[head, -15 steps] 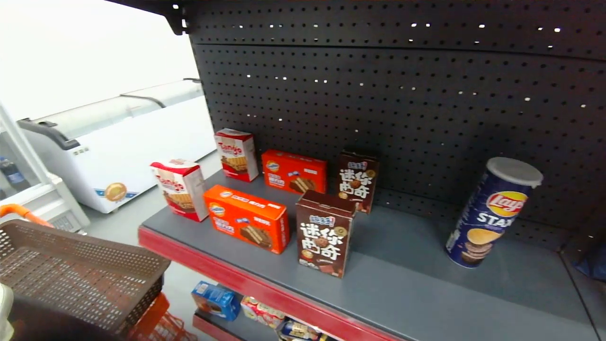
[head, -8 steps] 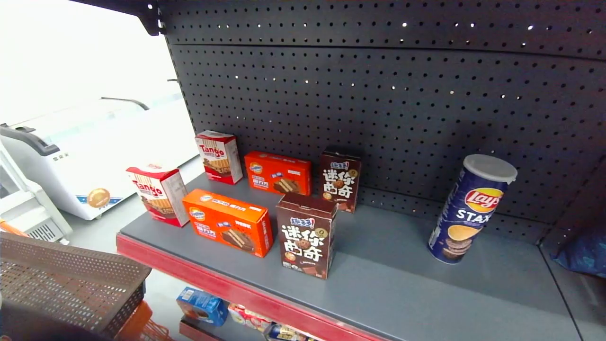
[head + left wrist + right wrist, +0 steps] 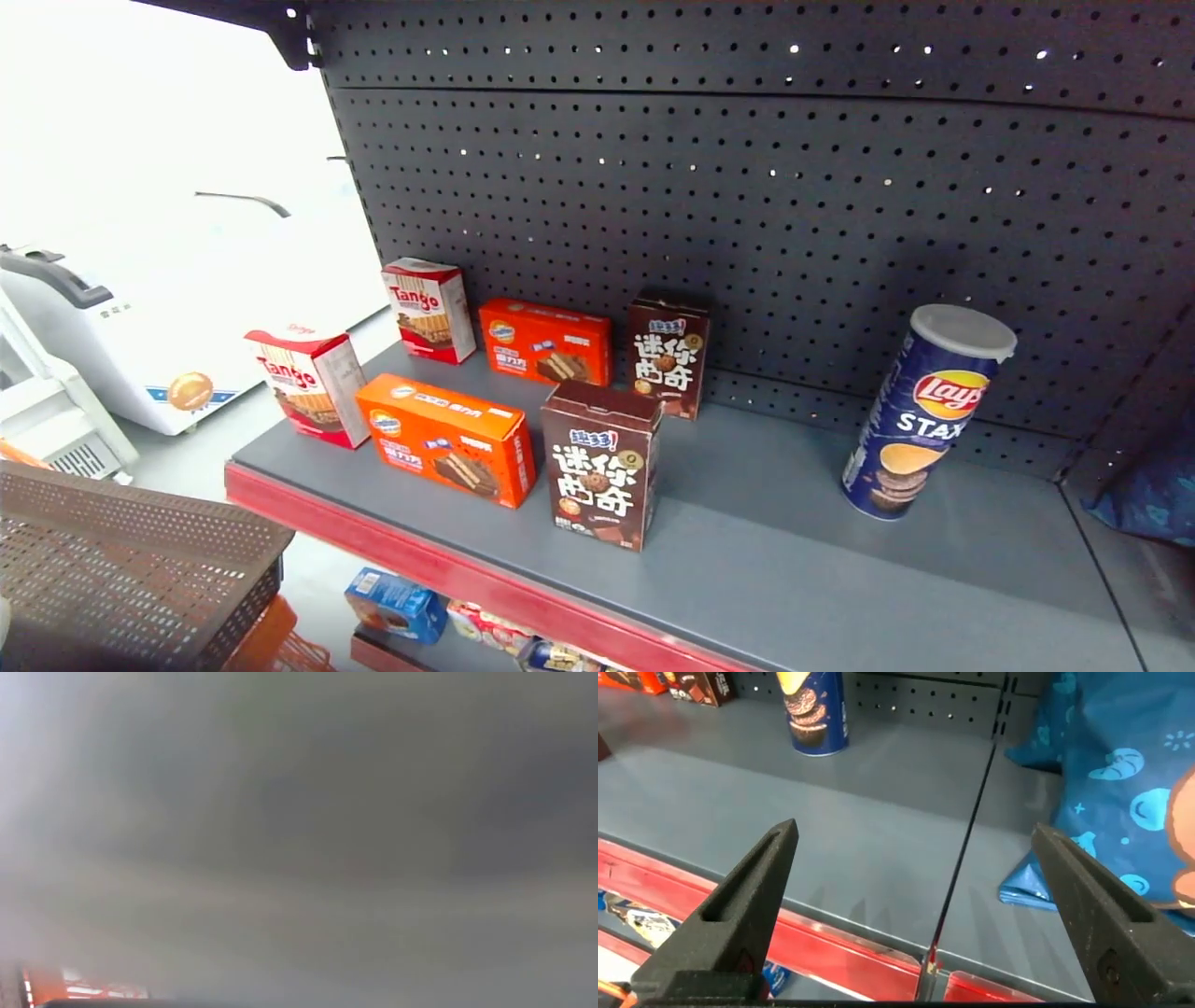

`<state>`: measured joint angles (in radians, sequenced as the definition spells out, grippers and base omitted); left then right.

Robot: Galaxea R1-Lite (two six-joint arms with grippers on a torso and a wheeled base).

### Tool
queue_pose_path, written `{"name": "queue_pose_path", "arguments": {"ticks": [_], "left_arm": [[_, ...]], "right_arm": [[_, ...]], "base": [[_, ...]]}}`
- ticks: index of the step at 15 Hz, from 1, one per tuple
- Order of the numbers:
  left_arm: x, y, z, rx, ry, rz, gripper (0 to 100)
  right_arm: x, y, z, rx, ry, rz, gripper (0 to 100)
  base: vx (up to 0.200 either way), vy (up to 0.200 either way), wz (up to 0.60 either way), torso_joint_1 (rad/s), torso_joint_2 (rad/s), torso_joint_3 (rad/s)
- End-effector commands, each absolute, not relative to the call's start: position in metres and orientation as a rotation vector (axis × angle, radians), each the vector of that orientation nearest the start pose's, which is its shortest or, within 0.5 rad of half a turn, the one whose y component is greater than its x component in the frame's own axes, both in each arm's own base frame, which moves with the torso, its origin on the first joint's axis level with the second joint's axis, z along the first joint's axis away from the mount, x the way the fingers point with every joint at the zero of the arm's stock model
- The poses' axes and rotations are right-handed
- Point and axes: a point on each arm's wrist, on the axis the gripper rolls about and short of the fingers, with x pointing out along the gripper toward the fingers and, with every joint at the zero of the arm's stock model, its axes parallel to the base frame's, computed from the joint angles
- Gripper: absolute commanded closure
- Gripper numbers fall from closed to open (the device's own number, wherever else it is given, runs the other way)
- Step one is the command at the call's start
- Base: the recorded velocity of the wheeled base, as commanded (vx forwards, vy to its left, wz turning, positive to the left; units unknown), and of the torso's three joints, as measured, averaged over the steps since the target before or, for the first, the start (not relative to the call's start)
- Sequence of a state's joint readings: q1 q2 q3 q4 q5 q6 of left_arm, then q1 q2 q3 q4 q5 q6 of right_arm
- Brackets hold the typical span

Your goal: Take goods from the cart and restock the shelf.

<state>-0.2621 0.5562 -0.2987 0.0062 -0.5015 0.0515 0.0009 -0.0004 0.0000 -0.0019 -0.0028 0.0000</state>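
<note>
Hovering over the shelf (image 3: 831, 803) front edge, your right gripper (image 3: 915, 835) is spread wide and empty; the chip can (image 3: 924, 411) stands right of centre, the cart basket (image 3: 140, 551) lower left.

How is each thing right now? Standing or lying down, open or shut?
chip can: upright, lid on.
front brown box: upright, closed.
back brown box: upright, closed.
front orange box: standing on its long side, closed.
back orange box: standing on its long side, closed.
front red-and-white box: upright, closed.
back red-and-white box: upright, closed.
right gripper: open, holding nothing.
blue bag: slumped on the shelf.
</note>
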Motion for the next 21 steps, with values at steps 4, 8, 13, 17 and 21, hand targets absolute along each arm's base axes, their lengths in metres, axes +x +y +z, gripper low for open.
{"name": "queue_pose_path", "arguments": {"ticks": [4, 8, 13, 17, 21], "left_arm": [[0.026, -0.018, 0.158, 0.014, 0.260, -0.766, 100], [0.026, -0.018, 0.158, 0.014, 0.262, -0.766, 100], [0.026, -0.018, 0.155, -0.007, 0.278, -0.752, 100], [0.025, -0.018, 0.155, -0.034, 0.285, -0.744, 100], [0.025, -0.017, 0.147, -0.038, 0.310, -0.744, 100]], "right_arm": [[-0.023, 0.000, 0.076, 0.000, -0.003, -0.002, 0], [-0.023, 0.000, 0.076, 0.000, -0.003, -0.002, 0], [-0.023, 0.000, 0.076, 0.002, -0.003, -0.002, 0], [-0.023, 0.000, 0.076, 0.002, -0.003, -0.002, 0], [-0.023, 0.000, 0.076, 0.000, -0.003, -0.002, 0]], "base": [[0.000, 0.000, -0.60, 0.004, 0.00, 0.000], [0.000, 0.000, -0.60, 0.000, 0.00, 0.002], [0.000, 0.000, -0.24, 0.001, 0.00, 0.001], [0.000, 0.000, 0.00, 0.000, 0.00, 0.000], [0.000, 0.000, 0.15, -0.001, 0.00, 0.001]]}}
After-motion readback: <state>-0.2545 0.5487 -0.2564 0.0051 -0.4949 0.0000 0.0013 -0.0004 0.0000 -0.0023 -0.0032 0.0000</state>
